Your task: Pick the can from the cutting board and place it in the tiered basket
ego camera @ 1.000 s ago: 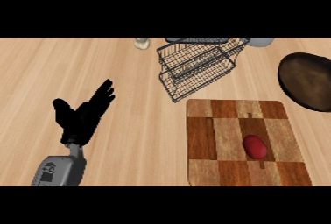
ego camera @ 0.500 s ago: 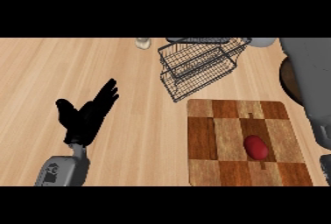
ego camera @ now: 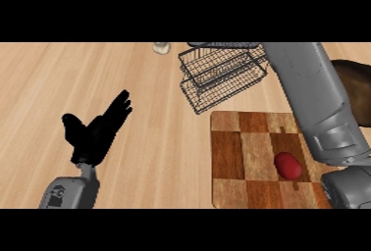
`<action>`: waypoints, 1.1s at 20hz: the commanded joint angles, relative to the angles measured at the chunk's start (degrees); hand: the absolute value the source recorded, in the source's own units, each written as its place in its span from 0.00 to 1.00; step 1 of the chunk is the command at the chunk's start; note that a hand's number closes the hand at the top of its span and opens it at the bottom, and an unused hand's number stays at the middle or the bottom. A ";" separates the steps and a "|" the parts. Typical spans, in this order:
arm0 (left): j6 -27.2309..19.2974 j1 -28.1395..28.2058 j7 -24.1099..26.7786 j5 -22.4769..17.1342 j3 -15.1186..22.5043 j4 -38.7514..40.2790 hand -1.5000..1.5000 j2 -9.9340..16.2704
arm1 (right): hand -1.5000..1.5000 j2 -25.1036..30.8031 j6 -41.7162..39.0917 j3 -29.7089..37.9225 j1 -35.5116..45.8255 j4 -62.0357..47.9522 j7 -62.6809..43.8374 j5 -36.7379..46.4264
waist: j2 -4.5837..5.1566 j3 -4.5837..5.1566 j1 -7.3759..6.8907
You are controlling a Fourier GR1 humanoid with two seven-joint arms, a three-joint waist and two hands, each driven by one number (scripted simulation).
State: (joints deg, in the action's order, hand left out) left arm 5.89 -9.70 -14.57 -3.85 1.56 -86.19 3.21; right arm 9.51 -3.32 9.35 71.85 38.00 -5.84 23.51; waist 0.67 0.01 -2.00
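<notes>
A small red oval object lies on the checkered wooden cutting board [ego camera: 243, 162] at the lower right. The black wire tiered basket [ego camera: 217, 76] stands beyond the board, near the counter's far edge. My left hand [ego camera: 94, 132] rests open at the left, fingers straight and pointing up-right, well away from the red object and the board. My right forearm [ego camera: 311, 98] crosses the right side of the view, from the board's right edge up past the basket. Its hand lies beyond the top edge, unseen.
A dark brown bowl [ego camera: 357, 81] shows partly behind the right forearm at the right edge. A small pale object [ego camera: 161, 47] stands at the counter's far edge, left of the basket. Bare wooden counter [ego camera: 145, 88] stretches between the left hand and the basket.
The right forearm has swung in from the right edge and now covers the board's right side and much of the bowl. The left hand and the red object have stayed in place.
</notes>
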 commanded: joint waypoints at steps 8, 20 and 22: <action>-2.24 -0.66 0.78 2.09 1.75 0.53 0.50 -2.50 | 0.00 -7.70 4.85 4.20 4.80 -12.98 15.72 -3.86 | 0.19 0.00 -0.52; 0.43 -0.56 -3.04 -0.82 -0.87 -3.26 0.50 1.08 | 0.00 3.56 14.66 14.48 8.42 -13.81 8.99 -9.63 | -0.29 -0.02 0.52; 2.36 -0.46 1.18 -2.68 -5.24 1.75 0.50 3.77 | 0.00 6.91 11.49 14.69 4.58 -12.77 10.35 -10.17 | -0.35 0.02 1.79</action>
State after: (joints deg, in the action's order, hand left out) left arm 6.71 -9.41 -14.73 -4.44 0.15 -86.72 4.39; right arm 10.60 10.47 22.12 78.45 25.20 5.97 14.77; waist 0.46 0.03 -1.22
